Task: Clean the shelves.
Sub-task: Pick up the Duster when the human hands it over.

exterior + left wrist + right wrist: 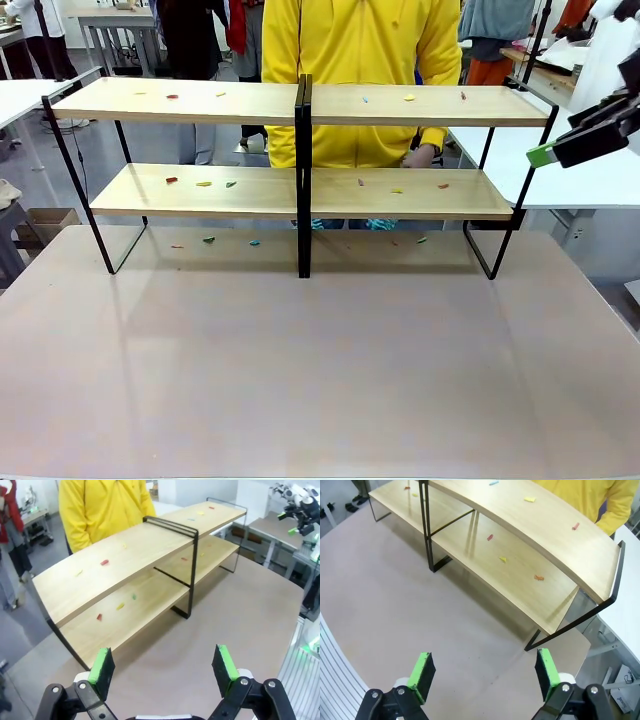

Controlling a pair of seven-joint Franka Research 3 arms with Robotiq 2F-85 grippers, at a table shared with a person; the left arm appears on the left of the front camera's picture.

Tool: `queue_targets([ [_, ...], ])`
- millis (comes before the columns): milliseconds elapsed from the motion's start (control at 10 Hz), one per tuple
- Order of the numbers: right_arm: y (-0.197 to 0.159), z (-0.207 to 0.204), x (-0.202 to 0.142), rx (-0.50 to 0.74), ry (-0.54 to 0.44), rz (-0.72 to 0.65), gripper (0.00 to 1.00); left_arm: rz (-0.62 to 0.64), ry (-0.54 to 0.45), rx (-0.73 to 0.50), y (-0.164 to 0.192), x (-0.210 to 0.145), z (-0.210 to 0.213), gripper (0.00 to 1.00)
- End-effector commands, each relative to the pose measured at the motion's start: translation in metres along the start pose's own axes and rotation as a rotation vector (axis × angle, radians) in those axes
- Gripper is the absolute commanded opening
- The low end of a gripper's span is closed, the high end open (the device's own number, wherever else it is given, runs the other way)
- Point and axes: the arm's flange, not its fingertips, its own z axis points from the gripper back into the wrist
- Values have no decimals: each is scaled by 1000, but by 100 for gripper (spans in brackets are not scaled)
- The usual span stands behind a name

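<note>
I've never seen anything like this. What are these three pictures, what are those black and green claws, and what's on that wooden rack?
These come from three cameras on one two-armed robot. The wide picture is taken from between the arms, looking across the table at a person in a yellow top on the far side. The other two come from cameras on the wrists, each looking along its own hand. The black claws with green pads are those hands: the left hand and the right hand, both open and holding nothing. On the table stand the shelves, two long wooden boards on a thin black frame. Small coloured scraps lie scattered on both boards, a few on the table underneath.
</note>
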Motion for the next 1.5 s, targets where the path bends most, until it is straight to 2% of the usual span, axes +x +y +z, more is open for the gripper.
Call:
queue_targets([
  [0, 14, -12, -35, -8, -10, 1, 100, 62, 30, 79, -75, -75, -27, 100],
  [600, 0, -17, -41, 16, -2, 2, 100, 67, 96, 144, -75, -80, -20, 100],
  [700, -3, -19, -43, 19, 3, 4, 100, 98, 120, 209, -75, -79, -19, 100],
  [800, -4, -21, -44, 20, 6, 6, 100, 59, 83, 120, -9, 7, 1, 100],
  [1000, -5, -24, -46, 10, 15, 15, 100, 59, 83, 120, -9, 7, 1, 100],
  [1200, -5, -15, -44, 13, -29, 16, 100, 59, 83, 120, -9, 7, 1, 100],
  [1400, -9, -7, -42, -3, -64, -67, 100, 59, 83, 120, -9, 7, 1, 100],
])
